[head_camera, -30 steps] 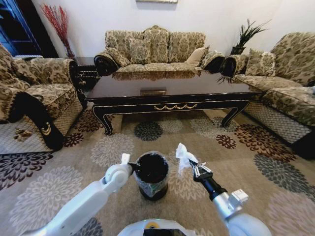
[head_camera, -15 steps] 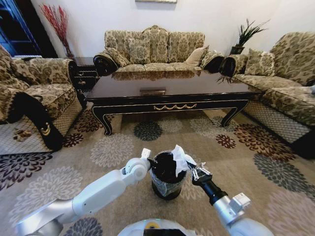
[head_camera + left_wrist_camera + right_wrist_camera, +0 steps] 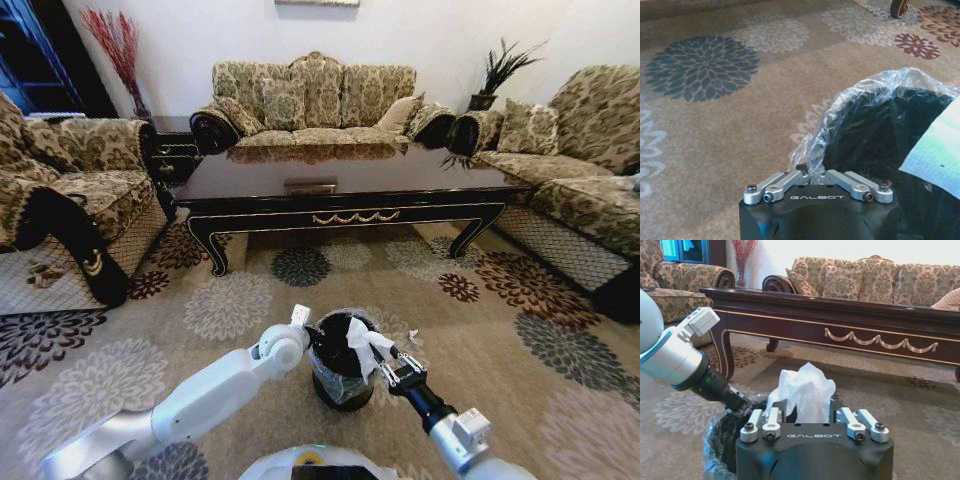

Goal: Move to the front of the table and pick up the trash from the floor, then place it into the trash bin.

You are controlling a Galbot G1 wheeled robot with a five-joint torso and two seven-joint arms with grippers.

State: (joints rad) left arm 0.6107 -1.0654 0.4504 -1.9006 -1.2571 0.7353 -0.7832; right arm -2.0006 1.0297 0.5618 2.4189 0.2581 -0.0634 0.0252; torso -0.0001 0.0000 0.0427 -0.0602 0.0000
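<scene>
One crumpled white paper piece (image 3: 358, 337) is being released by the right gripper (image 3: 385, 371) fingers right above the trash bin (image 3: 340, 375) mouth. It is judged light, soft and crushable; a hold on the bunched edge suffices. The bin rim and its crinkly bag liner (image 3: 860, 107) are clamped by the left gripper (image 3: 306, 330) fingers; the liner looks thin and slippery. One small white scrap (image 3: 412, 337) is seen on the floor (image 3: 500, 330) near the bin. The bin's inside is dark and unreadable. The coffee table (image 3: 350, 175) stands well beyond.
</scene>
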